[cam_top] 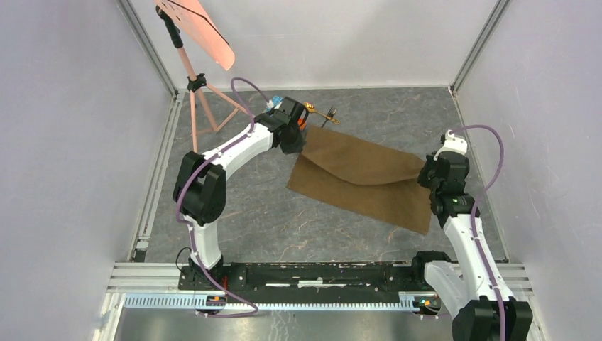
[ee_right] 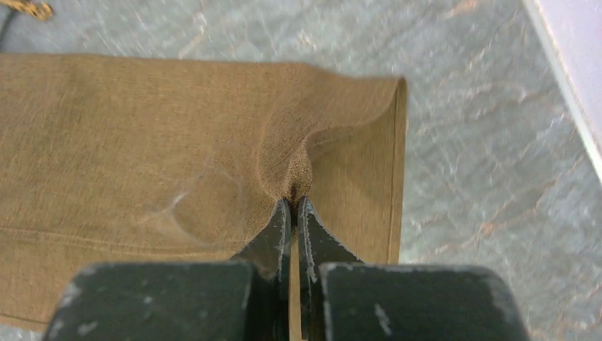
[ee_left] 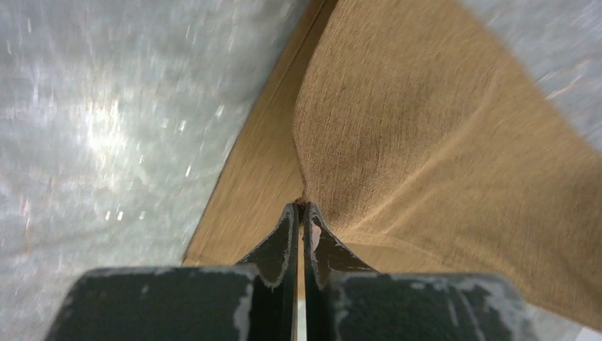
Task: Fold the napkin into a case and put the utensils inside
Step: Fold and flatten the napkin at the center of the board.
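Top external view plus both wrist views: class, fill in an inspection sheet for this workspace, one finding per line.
Surface: grey marbled table, no spills seen.
Job's things: brown napkin folded over itself, lying mid-table; gold spoon and dark fork lie beyond its far left corner, outside it.
Clutter: pink tripod stand at the far left corner.
Grippers: left gripper has its jaws shut on the napkin's left end; right gripper has its jaws shut on the right end.
Cables: purple cables run along both arms, clear of the napkin.
Surroundings: pale walls, metal frame rails.
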Robot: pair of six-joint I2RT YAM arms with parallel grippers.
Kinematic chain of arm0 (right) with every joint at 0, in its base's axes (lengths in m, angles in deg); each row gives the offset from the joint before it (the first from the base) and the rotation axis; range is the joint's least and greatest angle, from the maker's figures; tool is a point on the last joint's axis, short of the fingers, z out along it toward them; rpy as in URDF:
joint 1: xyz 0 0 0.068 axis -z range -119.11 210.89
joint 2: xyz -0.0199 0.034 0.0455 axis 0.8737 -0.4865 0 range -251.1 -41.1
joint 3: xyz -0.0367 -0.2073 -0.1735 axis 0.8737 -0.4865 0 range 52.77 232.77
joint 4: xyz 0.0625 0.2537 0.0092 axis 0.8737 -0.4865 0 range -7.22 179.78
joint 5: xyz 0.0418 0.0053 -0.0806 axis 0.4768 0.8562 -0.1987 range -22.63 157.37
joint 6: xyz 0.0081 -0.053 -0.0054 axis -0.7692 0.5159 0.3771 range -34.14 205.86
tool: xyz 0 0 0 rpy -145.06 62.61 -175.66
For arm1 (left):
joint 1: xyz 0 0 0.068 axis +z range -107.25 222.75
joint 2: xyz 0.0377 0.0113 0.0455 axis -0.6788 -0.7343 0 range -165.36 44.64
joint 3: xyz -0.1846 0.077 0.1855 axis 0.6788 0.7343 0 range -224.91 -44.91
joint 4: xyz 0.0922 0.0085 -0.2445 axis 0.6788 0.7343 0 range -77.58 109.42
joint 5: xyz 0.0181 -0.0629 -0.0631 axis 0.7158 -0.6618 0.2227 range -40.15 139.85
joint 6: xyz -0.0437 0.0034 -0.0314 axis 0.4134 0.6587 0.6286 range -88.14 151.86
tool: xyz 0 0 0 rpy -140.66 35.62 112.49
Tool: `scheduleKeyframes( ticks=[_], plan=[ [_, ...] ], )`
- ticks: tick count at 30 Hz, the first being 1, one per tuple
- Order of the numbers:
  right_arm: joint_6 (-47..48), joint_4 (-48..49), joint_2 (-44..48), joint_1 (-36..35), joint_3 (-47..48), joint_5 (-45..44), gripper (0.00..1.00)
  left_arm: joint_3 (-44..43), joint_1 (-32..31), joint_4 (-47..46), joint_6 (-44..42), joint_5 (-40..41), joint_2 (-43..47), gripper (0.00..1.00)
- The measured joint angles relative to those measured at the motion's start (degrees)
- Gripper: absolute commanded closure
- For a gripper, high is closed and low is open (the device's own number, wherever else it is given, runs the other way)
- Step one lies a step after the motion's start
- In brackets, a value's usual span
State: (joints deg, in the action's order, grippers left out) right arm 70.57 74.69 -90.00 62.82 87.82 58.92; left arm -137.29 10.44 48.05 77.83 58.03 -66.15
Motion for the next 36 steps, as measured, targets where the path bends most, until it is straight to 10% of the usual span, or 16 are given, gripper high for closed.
scheduleKeyframes(
  ticks=[11, 36],
  plan=[
    [-4.0, -10.3, 6.6, 0.0, -10.0, 1.0, 1.00, 17.8, 0.1, 2.3, -0.1, -4.4, 6.9, 0.98],
    [-14.6, -24.6, 13.7, 0.0, -10.6, -6.3, 1.00, 20.4, -0.3, 3.7, -0.9, -3.7, 7.3, 0.98]
  ],
)
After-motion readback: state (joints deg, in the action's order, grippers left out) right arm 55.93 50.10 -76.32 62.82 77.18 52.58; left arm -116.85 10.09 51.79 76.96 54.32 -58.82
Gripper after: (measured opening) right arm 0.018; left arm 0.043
